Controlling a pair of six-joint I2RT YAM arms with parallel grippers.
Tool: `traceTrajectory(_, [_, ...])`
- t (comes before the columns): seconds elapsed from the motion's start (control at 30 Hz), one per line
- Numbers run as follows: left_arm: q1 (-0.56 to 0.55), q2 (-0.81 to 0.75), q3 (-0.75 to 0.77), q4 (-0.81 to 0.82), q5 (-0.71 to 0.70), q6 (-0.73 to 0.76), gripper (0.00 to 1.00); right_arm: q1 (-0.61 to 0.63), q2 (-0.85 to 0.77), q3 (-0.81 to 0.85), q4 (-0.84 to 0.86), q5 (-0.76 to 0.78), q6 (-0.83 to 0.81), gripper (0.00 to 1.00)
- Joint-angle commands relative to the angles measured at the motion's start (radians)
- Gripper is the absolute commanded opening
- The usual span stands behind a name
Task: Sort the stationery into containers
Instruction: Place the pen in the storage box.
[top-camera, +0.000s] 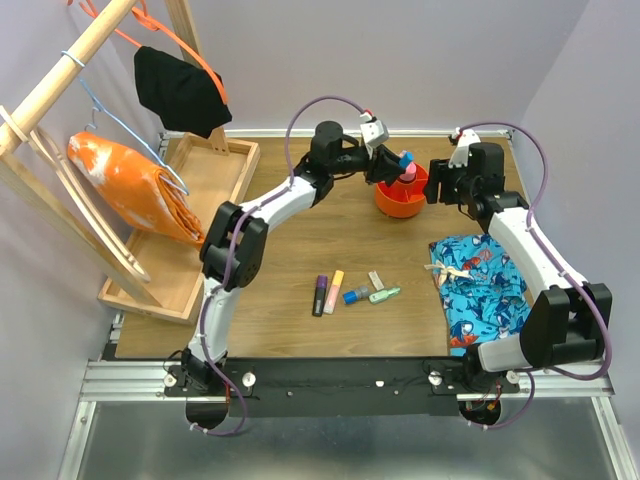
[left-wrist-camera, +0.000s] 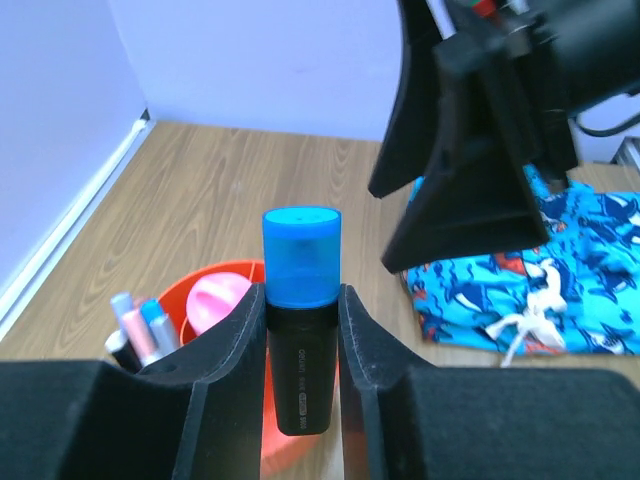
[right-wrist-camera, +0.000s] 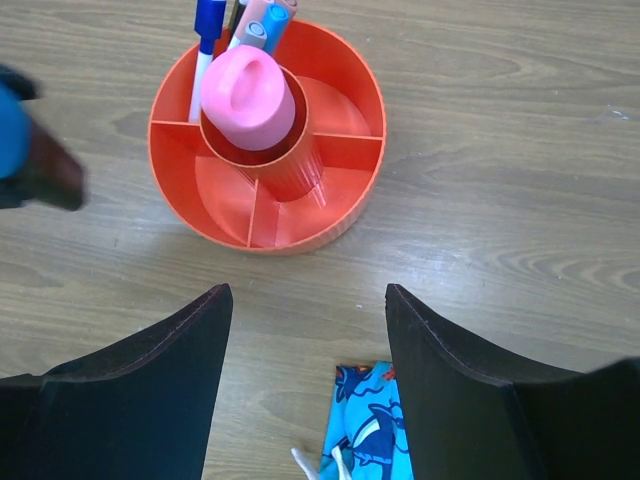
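**Sorting scene, read from the arm bases outward.** Nearest on the table (top-camera: 290, 225) we see a row of loose markers: a purple marker (top-camera: 319, 295), an orange marker (top-camera: 334, 291), a blue marker (top-camera: 355, 295), a whitish one and a green marker (top-camera: 384, 295). A shark-print cloth (top-camera: 480, 290) lies well apart to their right.

Farther out stands the orange-red pot (right-wrist-camera: 368, 120), divided into compartments around a central tube. A pink-capped marker (right-wrist-camera: 248, 92) stands upright in the tube, and several pens (right-wrist-camera: 208, 30) stand in one outer compartment.

The left gripper (left-wrist-camera: 300, 300) is clamped on a blue-capped marker (left-wrist-camera: 301, 255). The marker's black body sits between the two fingers (left-wrist-camera: 232, 340) and its cap projects beyond their tips. It is held over the pot; we cannot tell whether it touches the rim.

The right gripper (right-wrist-camera: 305, 310) hangs just beside the pot with its fingers spread apart and holds nothing.

Farthest left lies the wooden tray (top-camera: 215, 170).
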Motion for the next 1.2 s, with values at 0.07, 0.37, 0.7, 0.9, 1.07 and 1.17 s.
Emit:
traceTrajectory(0.07, [0.002,0.154,0.116,0.283,0.028,-0.139,0.06,-0.004,0.008,0.059,-0.078,0.064,-0.002,0.71])
traceTrajectory(0.37, [0.027,0.29,0.207,0.289,0.018,-0.165,0.06,-0.004,0.006,0.059,-0.097,0.101,-0.002,0.71])
traceTrajectory(0.7, [0.031,0.339,0.163,0.347,0.021,-0.211,0.06,-0.004,0.038,0.093,-0.123,0.11,-0.002,0.71])
traceTrajectory(0.9, [0.033,0.35,0.164,0.347,0.016,-0.205,0.22,-0.004,0.061,0.095,-0.12,0.099,-0.002,0.71])
traceTrajectory(1.07, [0.037,0.315,0.115,0.352,0.025,-0.185,0.34,-0.004,0.081,0.104,-0.097,0.087,-0.002,0.71])
traceTrajectory(1.17, [0.04,0.284,0.074,0.357,0.03,-0.177,0.39,-0.004,0.089,0.11,-0.083,0.075,-0.003,0.71])
